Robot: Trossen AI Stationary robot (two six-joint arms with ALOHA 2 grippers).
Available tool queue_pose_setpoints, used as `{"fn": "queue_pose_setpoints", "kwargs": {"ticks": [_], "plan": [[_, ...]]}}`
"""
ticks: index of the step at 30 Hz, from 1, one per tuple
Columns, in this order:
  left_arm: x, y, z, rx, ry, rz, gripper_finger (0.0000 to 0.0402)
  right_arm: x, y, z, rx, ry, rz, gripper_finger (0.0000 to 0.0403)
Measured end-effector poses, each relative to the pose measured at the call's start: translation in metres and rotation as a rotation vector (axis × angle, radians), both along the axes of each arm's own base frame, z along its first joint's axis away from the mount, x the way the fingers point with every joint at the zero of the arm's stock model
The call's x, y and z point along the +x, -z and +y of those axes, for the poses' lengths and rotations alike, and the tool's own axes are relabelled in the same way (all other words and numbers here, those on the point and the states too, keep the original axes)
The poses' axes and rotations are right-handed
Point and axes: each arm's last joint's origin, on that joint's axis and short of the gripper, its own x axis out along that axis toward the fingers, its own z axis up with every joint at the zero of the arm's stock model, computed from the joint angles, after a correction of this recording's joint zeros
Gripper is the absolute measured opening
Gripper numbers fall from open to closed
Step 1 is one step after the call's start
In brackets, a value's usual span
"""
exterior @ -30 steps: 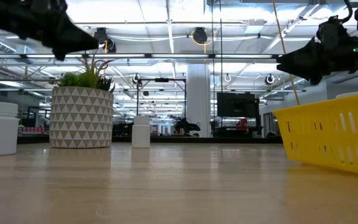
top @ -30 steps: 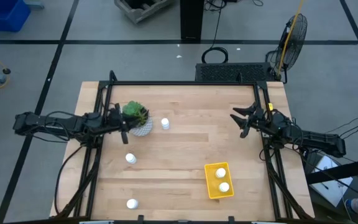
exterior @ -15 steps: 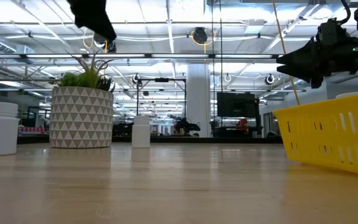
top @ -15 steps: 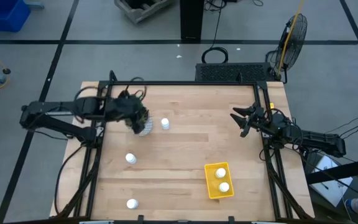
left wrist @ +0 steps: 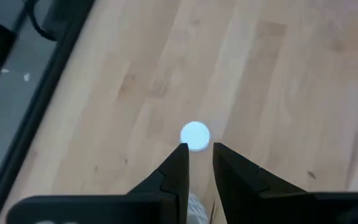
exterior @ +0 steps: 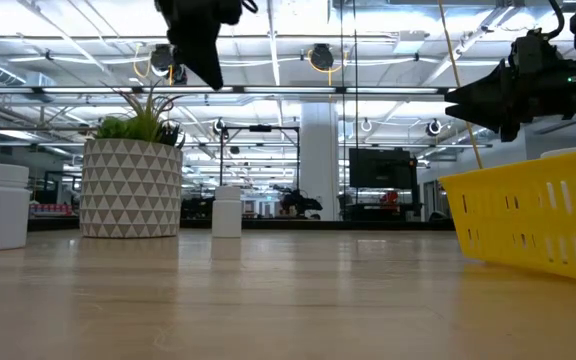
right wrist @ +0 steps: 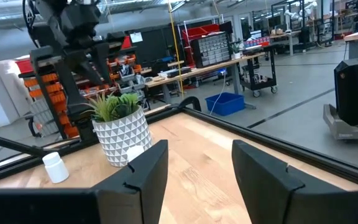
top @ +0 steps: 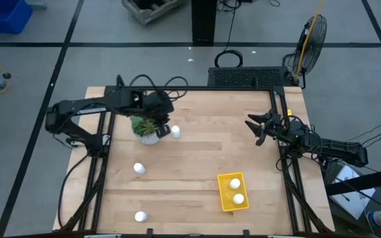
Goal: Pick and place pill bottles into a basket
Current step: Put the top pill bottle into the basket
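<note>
Three white pill bottles stand upright on the wooden table: one [top: 175, 131] just right of the potted plant [top: 147, 129], one [top: 139, 168] nearer, and one [top: 140, 216] by the near edge. Two more [top: 234, 184] [top: 238, 198] lie in the yellow basket [top: 233, 192]. My left gripper [top: 163, 125] hangs high over the plant's right side, pointing down. Its fingers stand slightly apart and empty, and the bottle's cap [left wrist: 195, 135] shows just past the tips [left wrist: 199, 149]. My right gripper [top: 256, 129] is open and empty, held above the table near the right edge.
The plant in its white patterned pot [exterior: 133, 185] stands right beside the bottle [exterior: 227, 210] under my left arm. A black frame rail [top: 197, 88] runs round the table. There is bare wood between the plant and the basket [exterior: 538, 225].
My left arm has swung from the plant's left side, up and over the plant toward the table's right. It now hangs above the bottle beside the plant. The bottles, plant and basket have not moved.
</note>
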Motion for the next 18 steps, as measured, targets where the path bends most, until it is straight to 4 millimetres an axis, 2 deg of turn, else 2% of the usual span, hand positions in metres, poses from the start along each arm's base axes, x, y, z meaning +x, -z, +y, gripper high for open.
{"fn": "queue_pose_setpoints", "kwargs": {"ticks": [3, 5, 14, 18], "plan": [[0.007, 0.011, 0.005, -0.035, 0.006, 0.051, 0.0086, 0.000, 0.000, 0.000, 0.000, 0.000, 0.000, 0.0169], [0.011, 0.020, 0.008, -0.049, -0.012, 0.089, 0.0106, 0.000, 0.000, 0.000, 0.000, 0.000, 0.000, 0.0170], [0.025, 0.056, 0.017, -0.050, 0.000, 0.289, 0.0268, 0.000, 0.000, 0.000, 0.000, -0.001, 0.000, 0.0170], [0.032, 0.068, 0.018, -0.071, 0.010, 0.317, 0.0319, 0.000, 0.000, 0.000, 0.000, 0.000, 0.000, 0.0170]]}}
